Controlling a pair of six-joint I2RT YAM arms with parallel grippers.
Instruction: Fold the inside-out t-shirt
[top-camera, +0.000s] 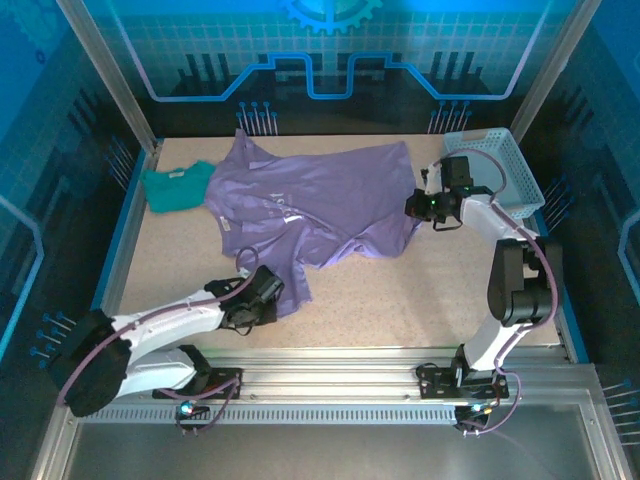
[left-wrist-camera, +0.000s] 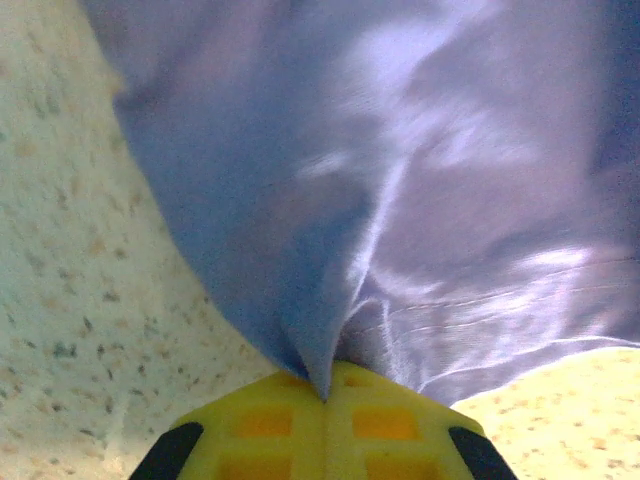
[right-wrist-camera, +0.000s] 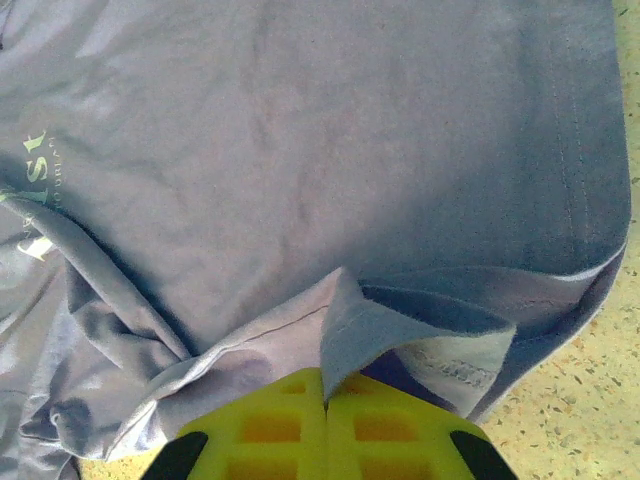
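Observation:
The inside-out t-shirt (top-camera: 320, 200) is lavender-purple and lies spread and wrinkled across the middle of the table, with faint white lettering (right-wrist-camera: 28, 170). My left gripper (top-camera: 272, 290) sits at the shirt's near corner, its yellow jaws shut on a pinched fold of the purple cloth (left-wrist-camera: 330, 330). My right gripper (top-camera: 412, 205) is at the shirt's right edge, also shut on a folded piece of hem (right-wrist-camera: 345, 330). The cloth runs away from both grippers over the speckled tabletop.
A smaller teal-green shirt (top-camera: 178, 186) lies at the far left, touching the purple one. A pale blue basket (top-camera: 497, 170) stands at the far right behind the right arm. Bare speckled table (top-camera: 400, 300) stretches along the near side.

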